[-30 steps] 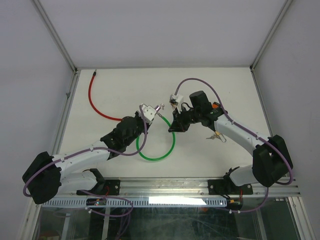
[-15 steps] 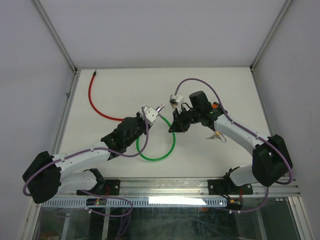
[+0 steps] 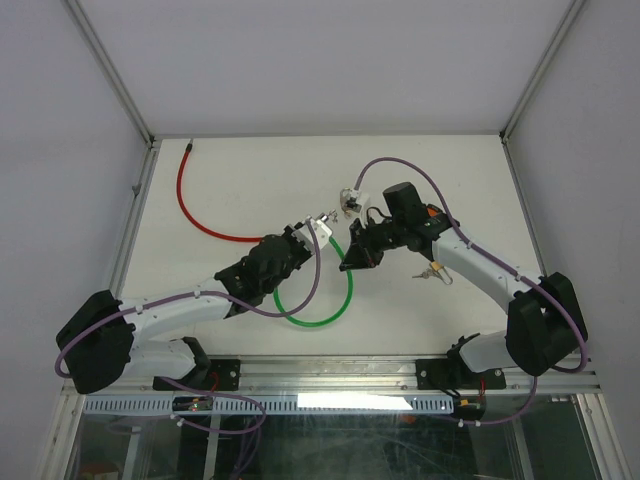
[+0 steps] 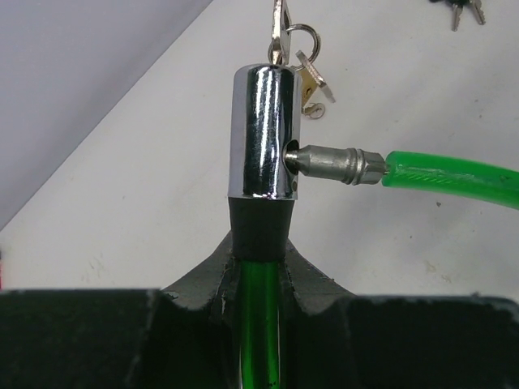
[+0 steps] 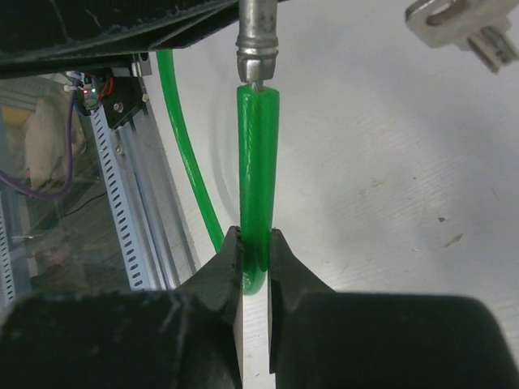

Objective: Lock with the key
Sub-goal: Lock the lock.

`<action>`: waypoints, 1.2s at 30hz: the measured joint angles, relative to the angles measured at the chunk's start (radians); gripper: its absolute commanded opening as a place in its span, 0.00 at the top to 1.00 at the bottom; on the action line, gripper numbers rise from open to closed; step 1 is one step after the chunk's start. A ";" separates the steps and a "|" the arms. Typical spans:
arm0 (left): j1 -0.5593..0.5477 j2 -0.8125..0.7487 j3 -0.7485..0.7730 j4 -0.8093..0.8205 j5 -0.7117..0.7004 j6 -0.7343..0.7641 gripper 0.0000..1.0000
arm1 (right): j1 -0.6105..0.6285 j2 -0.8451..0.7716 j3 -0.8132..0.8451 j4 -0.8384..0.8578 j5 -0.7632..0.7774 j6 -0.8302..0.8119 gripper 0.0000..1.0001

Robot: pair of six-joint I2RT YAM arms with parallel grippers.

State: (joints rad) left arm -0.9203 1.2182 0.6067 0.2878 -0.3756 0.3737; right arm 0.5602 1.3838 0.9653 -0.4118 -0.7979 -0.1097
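Chrome lock barrel [image 4: 263, 134] hides most of the key [image 4: 279, 34].

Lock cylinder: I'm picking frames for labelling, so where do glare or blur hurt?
Left wrist: bright glare streaks and dark reflections on the chrome lock cylinder. Right wrist: green cable sharp, the dark fingers show little detail. Top external: even light, the lock small.
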 measured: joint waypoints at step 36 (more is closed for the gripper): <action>-0.087 0.037 -0.063 0.192 -0.194 0.296 1.00 | -0.071 0.003 -0.145 0.408 -0.368 0.761 1.00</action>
State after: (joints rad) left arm -1.0077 1.2556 0.5438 0.4801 -0.5694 0.6697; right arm 0.4896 1.3869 0.8200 -0.0036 -1.1660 0.6510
